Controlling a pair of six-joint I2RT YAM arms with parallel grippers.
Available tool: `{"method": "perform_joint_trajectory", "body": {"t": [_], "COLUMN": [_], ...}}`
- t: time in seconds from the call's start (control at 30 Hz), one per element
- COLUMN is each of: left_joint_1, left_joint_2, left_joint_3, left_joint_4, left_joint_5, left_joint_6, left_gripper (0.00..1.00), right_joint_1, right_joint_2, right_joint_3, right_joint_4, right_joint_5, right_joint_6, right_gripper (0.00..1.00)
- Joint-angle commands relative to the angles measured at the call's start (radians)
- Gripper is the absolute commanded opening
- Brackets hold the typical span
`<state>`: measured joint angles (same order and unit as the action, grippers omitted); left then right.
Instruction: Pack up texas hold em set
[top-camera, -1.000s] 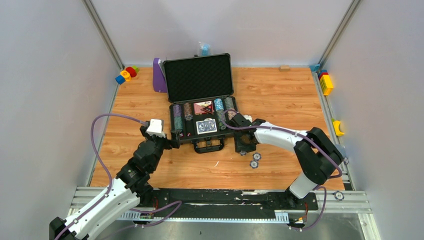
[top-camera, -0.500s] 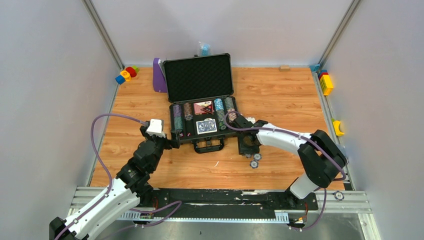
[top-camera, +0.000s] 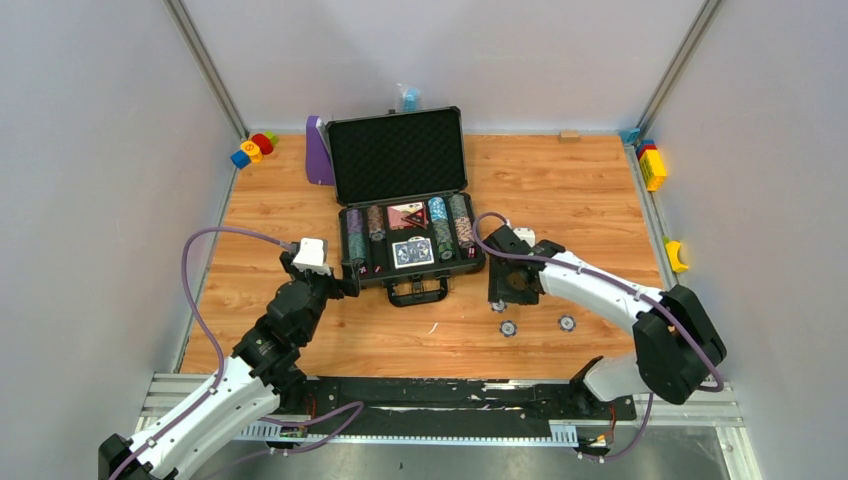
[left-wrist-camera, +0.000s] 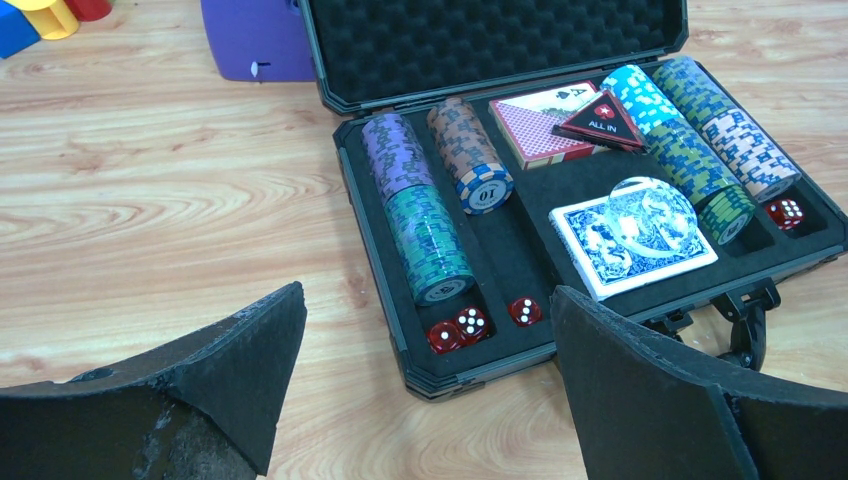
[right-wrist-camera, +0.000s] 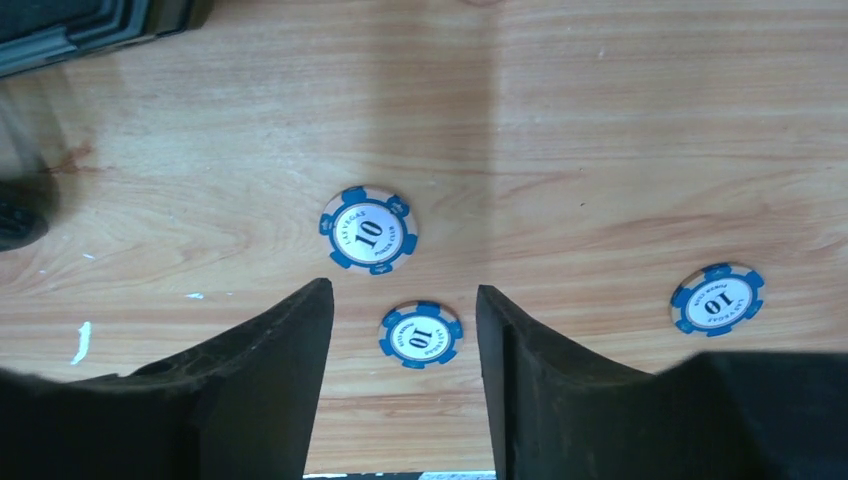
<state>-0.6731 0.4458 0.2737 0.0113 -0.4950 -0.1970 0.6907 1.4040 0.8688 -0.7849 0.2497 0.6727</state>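
Texas hold em set (top-camera: 412, 252) is being caught half packed, most of it being carried in the open briefcase (top-camera: 398, 155) at the middle of the wooden table (top-camera: 570, 200). At the right gripper (right-wrist-camera: 402, 288), the fingers (right-wrist-camera: 270, 380) are being kept partly apart with nothing being gripped. The first loose chip (right-wrist-camera: 420, 335), blue and white and marked 10, is being framed in the gap, flat on the wood and clear of both pads. Just past the tips at 11 o'clock the second loose chip (right-wrist-camera: 368, 229) is being shown, and well off at 3 o'clock the third loose chip (right-wrist-camera: 716, 299). From overhead, that gripper is being held just off the briefcase's 4 o'clock corner.

The left gripper (left-wrist-camera: 428, 295) is being held wide open and empty near the briefcase's 8 o'clock corner, facing the tray. Inside, purple and green chips (left-wrist-camera: 415, 215) are being lined up at 9 o'clock, with brown chips (left-wrist-camera: 468, 155) beside them. A red-backed deck (left-wrist-camera: 535, 130) is being topped by the black ALL IN button (left-wrist-camera: 600, 120), and a blue-backed deck (left-wrist-camera: 585, 250) by a clear round button (left-wrist-camera: 655, 210). Light blue, green and pink chips (left-wrist-camera: 700, 150) are being stacked at 3 o'clock, with red dice (left-wrist-camera: 458, 328) being kept along 6 o'clock. The lid is being propped upright at 12 o'clock, with the purple stand (top-camera: 318, 155) just beside it at 9 o'clock.
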Motion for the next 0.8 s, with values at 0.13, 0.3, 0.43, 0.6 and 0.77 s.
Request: {"method": "perform_joint_trajectory", "body": {"t": [0.13,0.3,0.43,0.6,0.77], "left_joint_1": [-0.003,-0.002,-0.002,-0.002,-0.003], "left_joint_2": [-0.006,-0.008,-0.009,-0.009,-0.009], "left_joint_3": [0.004,0.004,0.003,0.004,0.005], "left_joint_4": [0.020,0.018,0.019,0.019,0.019], "left_joint_5": [-0.003,-0.004,-0.005,-0.004,-0.005], "left_joint_6": [-0.019,-0.019,-0.019,-0.019,-0.019], "left_gripper": [1.00,1.00,1.00,1.00,1.00], "right_joint_1": [-0.033,-0.031,-0.026,-0.018,-0.037], "right_joint_2": [0.056,0.130,0.190,0.240,0.236], "right_joint_3": [0.000,0.021,0.027,0.024,0.007], "right_joint_4": [0.087,0.105,0.111,0.115,0.157], "right_joint_5": [-0.091,-0.083,-0.070,-0.062,-0.136], "right_joint_6": [-0.048,-0.063,-0.064,-0.064,-0.072], "right_gripper": [0.71,0.70,0.68,0.54,0.38]}}
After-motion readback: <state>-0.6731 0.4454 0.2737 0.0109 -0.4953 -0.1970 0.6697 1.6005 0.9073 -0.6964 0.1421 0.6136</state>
